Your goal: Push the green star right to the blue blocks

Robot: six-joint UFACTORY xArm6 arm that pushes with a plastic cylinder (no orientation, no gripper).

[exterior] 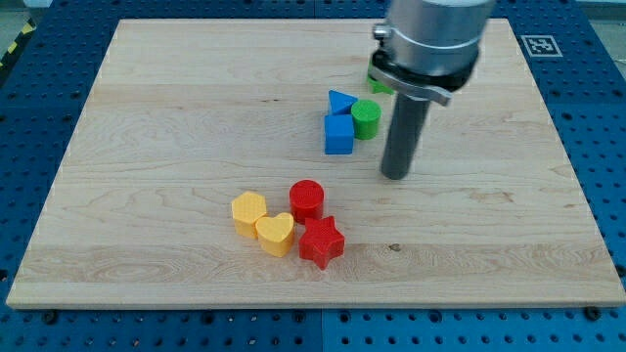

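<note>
A green block (378,83), probably the green star, shows only as a sliver near the view's top, mostly hidden behind the arm's grey body. The blue triangle (340,102) and the blue cube (338,134) sit just right of centre-top, with a green cylinder (366,118) touching them on the right. My tip (395,176) rests on the board to the right of and below the blue cube, and below the hidden green block, touching no block.
A red cylinder (306,199), a red star (321,242), a yellow hexagon (248,212) and a yellow heart (276,234) cluster at the lower middle. The wooden board (147,147) lies on a blue perforated table.
</note>
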